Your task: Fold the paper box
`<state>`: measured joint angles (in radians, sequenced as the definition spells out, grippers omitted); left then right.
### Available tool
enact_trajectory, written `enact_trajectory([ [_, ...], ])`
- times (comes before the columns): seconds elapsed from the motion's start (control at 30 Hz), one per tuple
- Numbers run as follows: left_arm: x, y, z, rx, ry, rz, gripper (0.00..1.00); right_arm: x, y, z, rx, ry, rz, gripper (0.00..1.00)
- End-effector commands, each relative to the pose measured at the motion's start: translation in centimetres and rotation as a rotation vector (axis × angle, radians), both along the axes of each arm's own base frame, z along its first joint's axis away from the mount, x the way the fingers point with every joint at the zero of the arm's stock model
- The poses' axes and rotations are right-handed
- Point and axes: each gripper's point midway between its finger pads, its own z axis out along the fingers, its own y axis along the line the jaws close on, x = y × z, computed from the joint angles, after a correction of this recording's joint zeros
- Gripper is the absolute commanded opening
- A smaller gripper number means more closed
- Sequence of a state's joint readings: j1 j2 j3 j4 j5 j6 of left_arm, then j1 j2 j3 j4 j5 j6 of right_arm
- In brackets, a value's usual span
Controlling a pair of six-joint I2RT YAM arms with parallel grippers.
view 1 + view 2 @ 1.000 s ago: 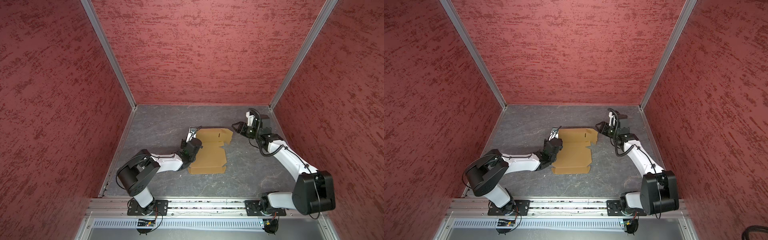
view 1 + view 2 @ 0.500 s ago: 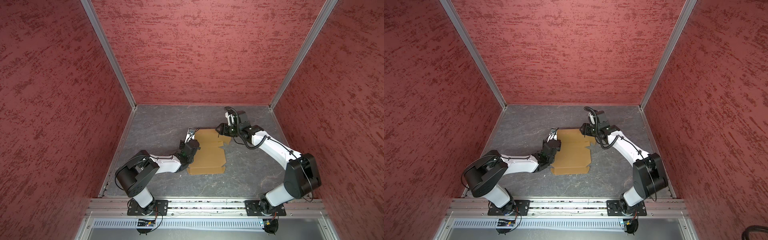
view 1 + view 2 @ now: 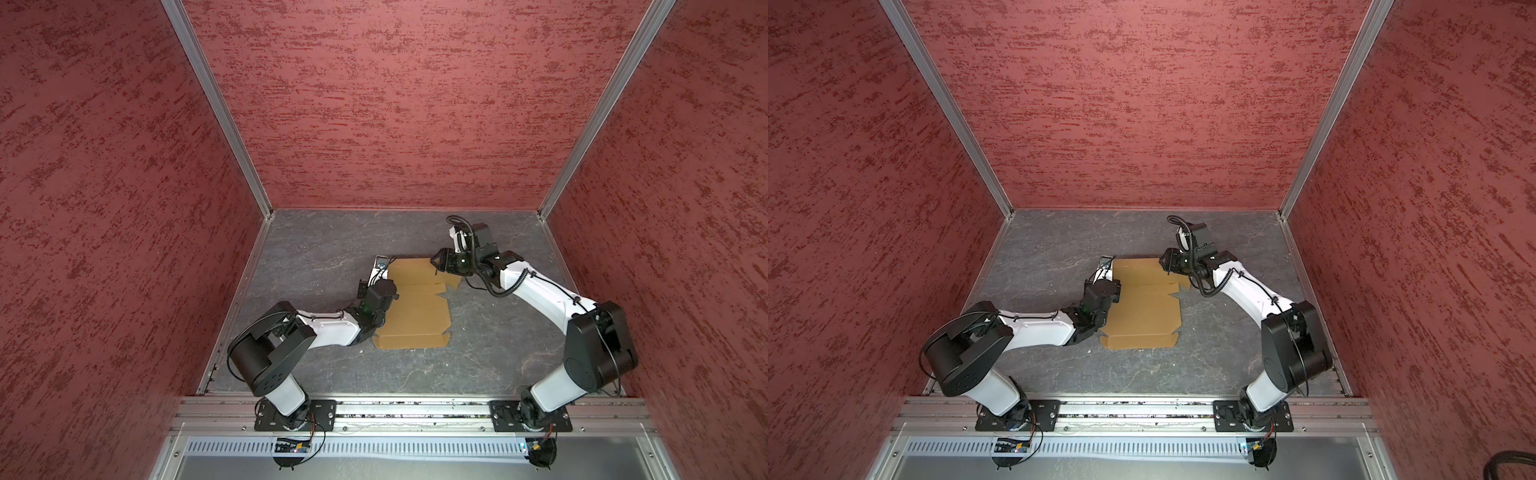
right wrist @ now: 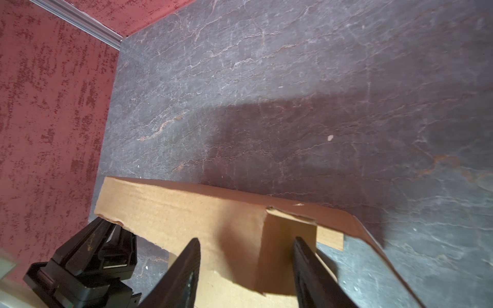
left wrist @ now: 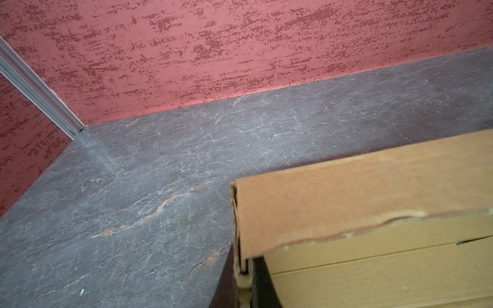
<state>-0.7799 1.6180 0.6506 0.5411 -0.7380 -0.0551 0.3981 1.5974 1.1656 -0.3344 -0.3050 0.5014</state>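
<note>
Grey floor (image 3: 332, 257) open around paper box (image 3: 419, 307) | left fingers (image 5: 262, 288) pinch its edge | right fingers (image 4: 184, 272) parted

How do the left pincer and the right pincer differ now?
The left pincer is shut, pinching the raised flap of the paper box; the right pincer stands open. The left pincer holds cardboard; the right pincer only has a small tab between its jaws. Both are black.
</note>
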Motion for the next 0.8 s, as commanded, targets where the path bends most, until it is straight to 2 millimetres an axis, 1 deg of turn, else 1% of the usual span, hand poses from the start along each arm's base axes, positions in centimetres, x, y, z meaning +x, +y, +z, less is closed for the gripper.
enact_trajectory([
  [0.0,-0.1,-0.3,-0.3,0.013,0.012,-0.020,0.06,0.2,1.5,0.0,0.077,0.002,0.021,0.54],
  [0.17,-0.1,-0.9,-0.3,0.012,0.012,-0.026,0.06,0.2,2.0,-0.3,0.123,0.014,0.019,0.51],
  [0.27,-0.1,-1.2,-0.5,0.007,0.016,-0.028,0.06,0.1,2.2,-0.4,0.144,0.022,0.020,0.46],
  [0.37,-0.2,-1.4,-0.6,0.000,0.018,-0.021,0.06,0.1,2.2,-0.3,0.150,0.019,0.017,0.45],
  [0.47,-0.3,-1.1,-0.7,-0.005,0.025,0.000,0.05,0.2,2.2,0.1,0.148,0.011,0.012,0.48],
  [0.53,-0.2,-0.8,-0.4,-0.009,0.019,0.020,0.05,0.2,1.6,0.3,0.134,0.005,-0.010,0.51],
  [0.57,-0.4,-0.3,-0.9,0.017,0.040,0.033,0.05,0.1,1.3,0.4,0.126,-0.001,-0.023,0.52],
  [0.63,-0.6,0.0,-0.9,0.021,0.044,0.045,0.05,-0.1,0.5,0.8,0.117,-0.013,-0.051,0.56],
  [0.77,-0.8,0.7,-1.0,0.042,0.054,0.064,0.04,-1.4,-0.7,2.3,0.112,-0.053,-0.070,0.63],
])
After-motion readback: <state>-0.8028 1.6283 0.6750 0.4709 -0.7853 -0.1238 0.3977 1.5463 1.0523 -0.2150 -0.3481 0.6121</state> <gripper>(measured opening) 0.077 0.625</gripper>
